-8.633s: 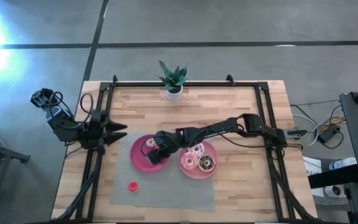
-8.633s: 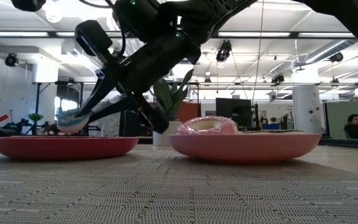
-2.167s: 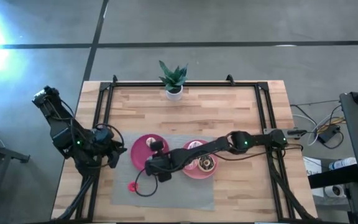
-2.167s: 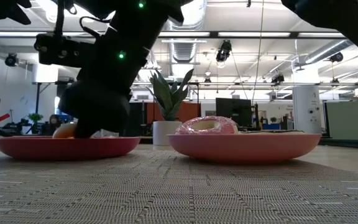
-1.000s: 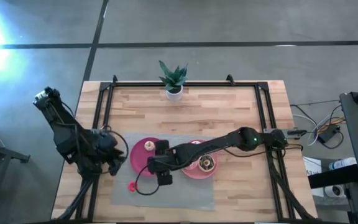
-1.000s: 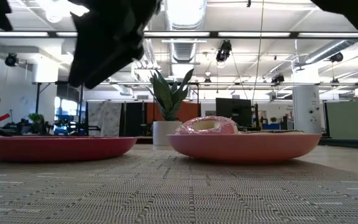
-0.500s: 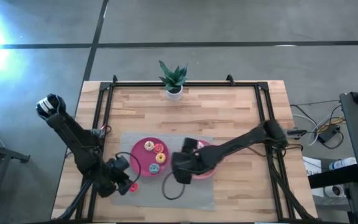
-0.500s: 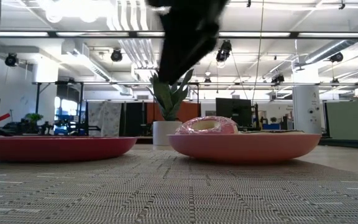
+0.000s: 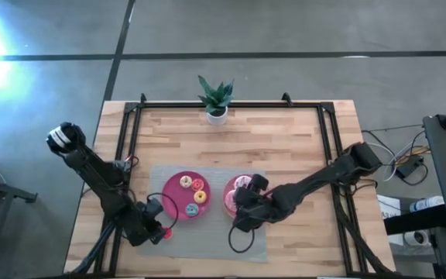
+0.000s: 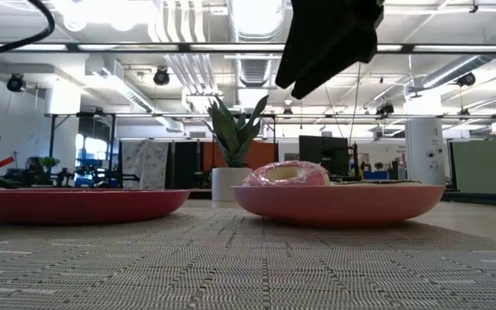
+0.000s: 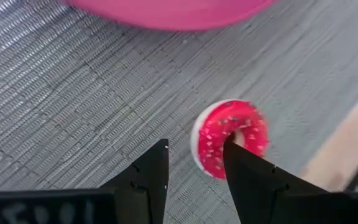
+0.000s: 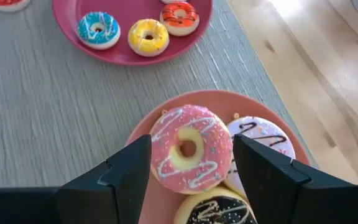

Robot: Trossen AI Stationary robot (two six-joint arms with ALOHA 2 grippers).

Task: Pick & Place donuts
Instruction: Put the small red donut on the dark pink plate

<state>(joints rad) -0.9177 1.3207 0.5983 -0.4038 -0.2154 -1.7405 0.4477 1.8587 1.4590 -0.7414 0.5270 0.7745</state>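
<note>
A small red sprinkled donut (image 11: pixel 229 134) lies flat on the grey mat (image 9: pixel 207 242), near the red plate (image 9: pixel 173 203). My left gripper (image 11: pixel 194 163) is open just above it, and one fingertip (image 11: pixel 232 152) covers the ring's hole. My right gripper (image 12: pixel 191 155) hangs open over the pink plate (image 9: pixel 229 200). Below it a pink drizzled donut (image 12: pixel 188 149) lies beside a pale one (image 12: pixel 266 138) and a chocolate one (image 12: pixel 219 213). Blue (image 12: pixel 98 28), yellow (image 12: pixel 148 36) and orange (image 12: pixel 179 12) donuts lie on the red plate. My left gripper comes slanting down at the small red donut, with one finger over its hole and the other on the mat side. Whether a finger touches the donut, I cannot tell.
A potted plant (image 9: pixel 215 97) stands at the table's far edge. Black frame rails (image 9: pixel 134 147) run along both sides of the wooden table. The grey mat has bare room near its front edge.
My left gripper has come down and toward the near edge, to the small red donut on the mat. My right gripper has swung from beside the red plate toward the table's right, to a place over the pink plate. The donut it held now lies on the red plate; the other donuts lie where they were.
</note>
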